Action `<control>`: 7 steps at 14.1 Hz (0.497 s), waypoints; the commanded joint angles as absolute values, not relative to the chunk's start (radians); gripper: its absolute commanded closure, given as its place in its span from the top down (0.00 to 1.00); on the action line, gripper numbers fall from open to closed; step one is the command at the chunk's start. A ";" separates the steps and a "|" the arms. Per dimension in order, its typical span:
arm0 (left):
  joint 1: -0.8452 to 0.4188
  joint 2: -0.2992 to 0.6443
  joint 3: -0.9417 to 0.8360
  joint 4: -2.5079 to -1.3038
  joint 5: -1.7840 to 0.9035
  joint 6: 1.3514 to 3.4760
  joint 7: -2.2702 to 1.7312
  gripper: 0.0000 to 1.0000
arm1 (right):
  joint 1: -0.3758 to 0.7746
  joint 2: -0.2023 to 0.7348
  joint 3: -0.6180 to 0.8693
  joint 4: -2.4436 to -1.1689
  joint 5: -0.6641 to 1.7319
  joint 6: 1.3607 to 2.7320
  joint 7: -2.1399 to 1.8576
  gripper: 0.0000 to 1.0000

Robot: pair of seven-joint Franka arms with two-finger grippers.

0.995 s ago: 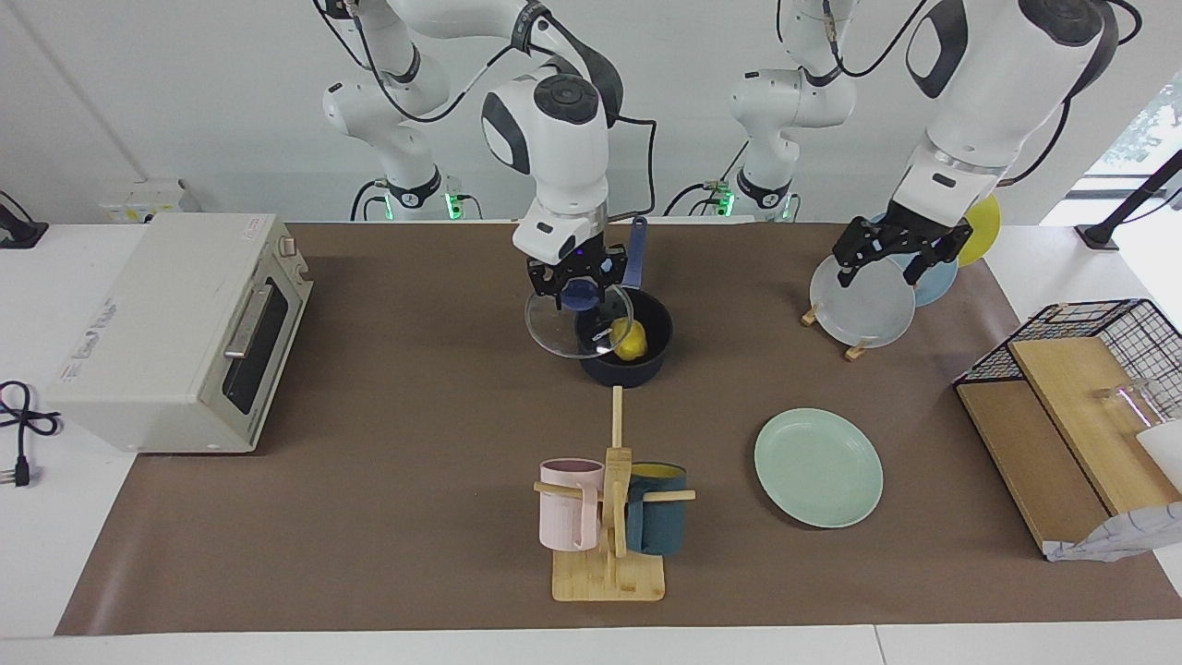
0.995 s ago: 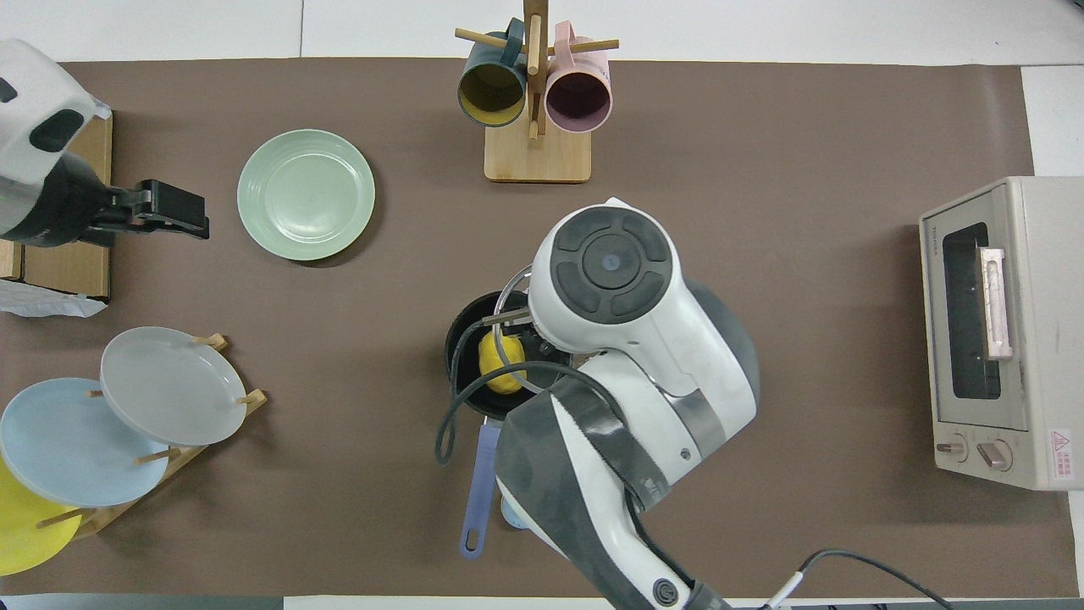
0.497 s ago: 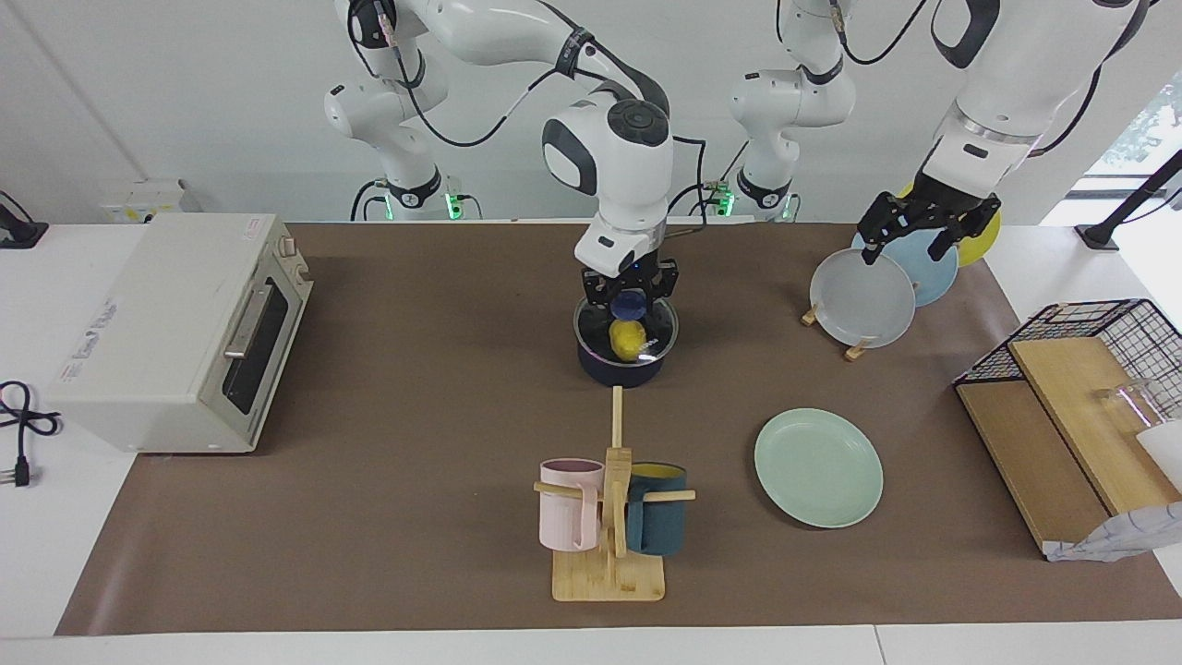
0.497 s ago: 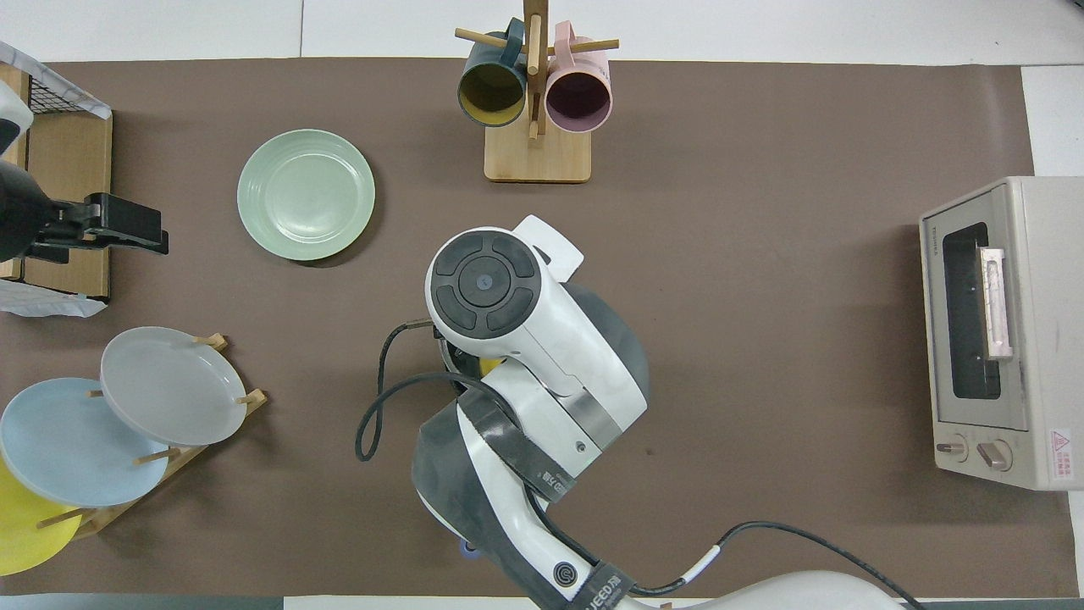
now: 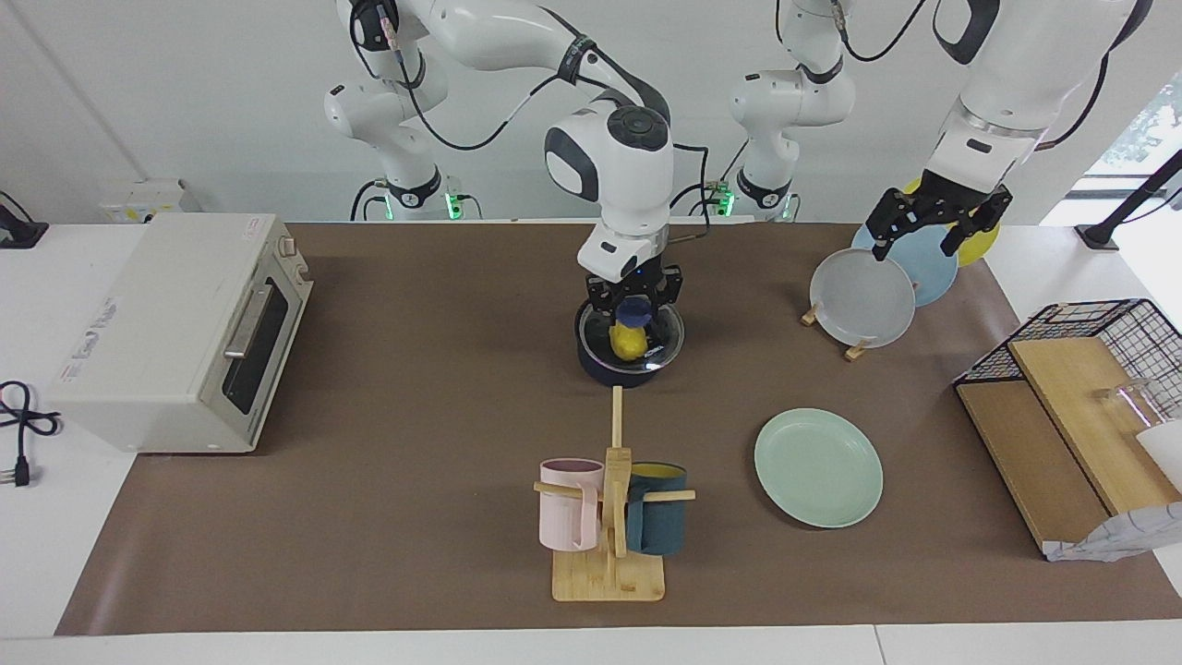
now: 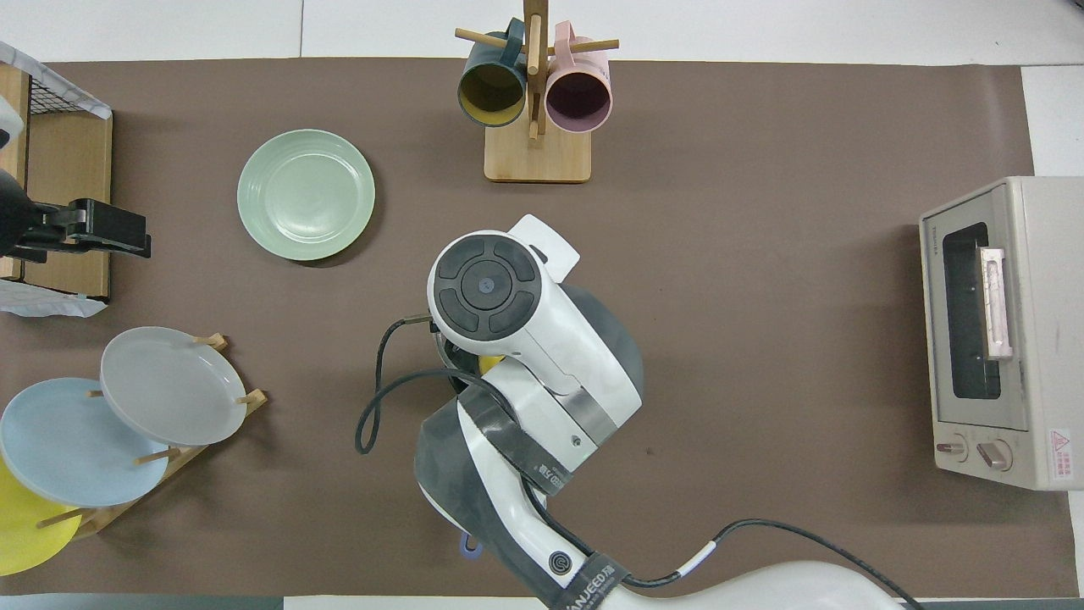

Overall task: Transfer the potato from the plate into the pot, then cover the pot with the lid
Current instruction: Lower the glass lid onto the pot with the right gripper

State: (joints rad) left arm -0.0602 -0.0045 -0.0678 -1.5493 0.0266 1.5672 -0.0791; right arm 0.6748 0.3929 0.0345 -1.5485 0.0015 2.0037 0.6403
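The dark blue pot (image 5: 600,369) stands mid-table with the yellow potato (image 5: 629,342) inside, seen through the clear glass lid (image 5: 667,334). The lid lies over the pot's mouth, slightly off toward the left arm's end. My right gripper (image 5: 633,303) is shut on the lid's blue knob. In the overhead view the right arm hides the pot; only a sliver of potato (image 6: 489,364) and the handle's end (image 6: 470,546) show. The mint-green plate (image 5: 818,467) is bare, farther from the robots. My left gripper (image 5: 933,238) is open, raised over the plate rack.
A plate rack (image 5: 863,300) holds grey, blue and yellow plates at the left arm's end. A wire basket with wooden boards (image 5: 1090,369) stands beside it. A mug tree (image 5: 609,517) stands farther out than the pot. A toaster oven (image 5: 175,328) sits at the right arm's end.
My right gripper carried the lid from beside the pot to over it and lowered it onto the rim. My left gripper rose and drew back over the plate rack.
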 commanded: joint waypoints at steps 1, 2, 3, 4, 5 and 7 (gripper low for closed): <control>-0.041 -0.028 -0.080 -1.574 0.048 1.557 -0.046 1.00 | 0.675 0.377 0.038 -1.585 -0.009 2.016 0.669 0.00; -0.041 -0.028 -0.080 -1.574 0.048 1.557 -0.049 1.00 | 0.676 0.373 0.038 -1.588 -0.008 1.993 0.670 0.00; -0.041 -0.028 -0.081 -1.574 0.048 1.557 -0.054 1.00 | 0.676 0.368 0.038 -1.588 -0.009 1.971 0.672 0.00; -0.046 -0.026 -0.081 -1.572 0.048 1.546 -0.057 1.00 | 0.676 0.368 0.038 -1.588 -0.008 1.974 0.672 0.00; -0.051 -0.026 -0.083 -1.569 0.046 1.540 -0.058 1.00 | 0.675 0.368 0.038 -1.589 -0.005 1.980 0.683 0.00; -0.057 -0.025 -0.083 -1.569 0.046 1.537 -0.058 1.00 | 0.676 0.362 0.038 -1.609 -0.003 1.980 0.690 0.00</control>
